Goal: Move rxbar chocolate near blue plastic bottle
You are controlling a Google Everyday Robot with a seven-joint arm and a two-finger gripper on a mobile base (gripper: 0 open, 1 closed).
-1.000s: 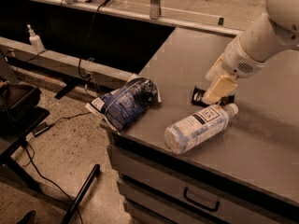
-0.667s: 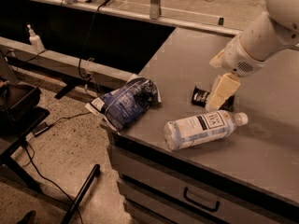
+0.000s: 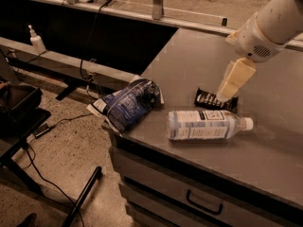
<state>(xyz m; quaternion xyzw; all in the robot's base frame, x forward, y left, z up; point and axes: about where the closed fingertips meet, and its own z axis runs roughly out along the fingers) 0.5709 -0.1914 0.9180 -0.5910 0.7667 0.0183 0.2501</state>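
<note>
The rxbar chocolate (image 3: 210,100), a flat black bar with white lettering, lies on the grey table (image 3: 199,60). My gripper (image 3: 223,94) comes down from the upper right, its cream tip at the bar's right part. The blue plastic bottle (image 3: 203,125) lies on its side just in front of the bar. Its white cap points right and a narrow gap separates it from the bar. I cannot tell whether the gripper touches the bar.
A blue-and-white chip bag (image 3: 129,103) lies at the table's left corner and overhangs the edge. Drawers with a dark handle (image 3: 203,203) are under the front edge. A small pump bottle (image 3: 36,39) stands on a ledge at the far left. Cables run across the floor.
The bottle has swung from a slant to nearly level, with its cap moving right and toward the front edge. More of the bar now shows beside the gripper.
</note>
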